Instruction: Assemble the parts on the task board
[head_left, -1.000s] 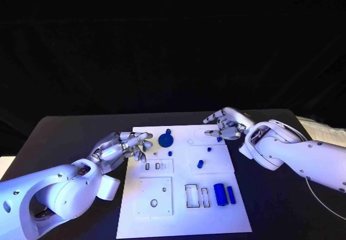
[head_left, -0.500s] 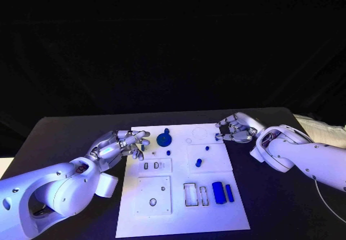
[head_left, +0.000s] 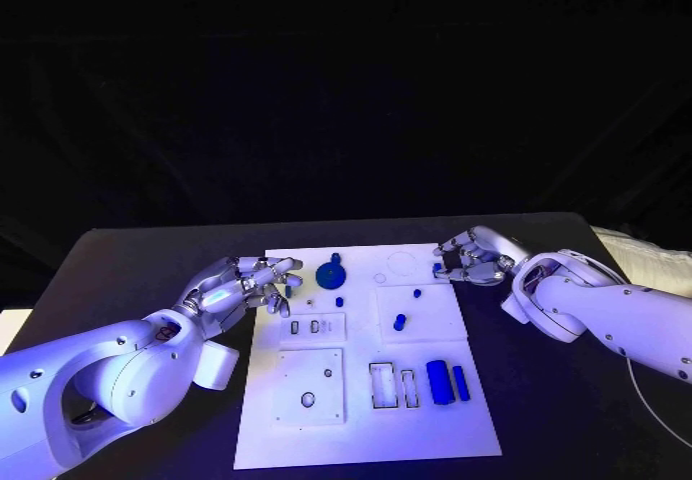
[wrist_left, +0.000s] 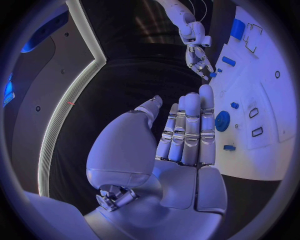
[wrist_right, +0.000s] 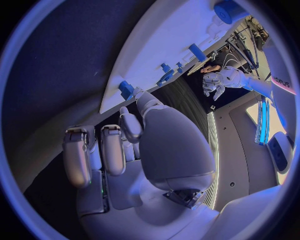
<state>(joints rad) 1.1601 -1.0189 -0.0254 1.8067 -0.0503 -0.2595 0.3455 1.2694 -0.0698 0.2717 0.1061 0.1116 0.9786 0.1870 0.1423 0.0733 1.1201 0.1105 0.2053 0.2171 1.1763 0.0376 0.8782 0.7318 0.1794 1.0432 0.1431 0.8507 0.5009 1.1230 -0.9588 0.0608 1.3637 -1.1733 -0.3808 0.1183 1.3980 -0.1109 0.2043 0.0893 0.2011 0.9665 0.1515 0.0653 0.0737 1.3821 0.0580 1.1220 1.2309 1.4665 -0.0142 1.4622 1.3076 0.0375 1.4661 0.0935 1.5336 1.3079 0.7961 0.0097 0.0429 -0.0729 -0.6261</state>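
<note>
Left hand (head_left: 245, 285): carries nothing, fingers straight and side by side with the thumb held apart, hovering high over the far part of the board's left edge. Stands just short of the blue gear (head_left: 330, 273), which lies on the board just beyond the fingertips; probably parked there as a ready position, or to steady the board. Right hand (head_left: 469, 258): sits at the far-right corner of the board, fingers curled inward. Has a small blue piece (wrist_right: 127, 90) at its fingertips, right at the board's edge; cannot tell whether pinched or merely touched. Judged as the start of a pick, with the part taken from the edge for seating in a slot. Two long blue blocks (head_left: 440, 384) lie well toward the robot from this hand, beside open rectangular slots, not yet inserted.
</note>
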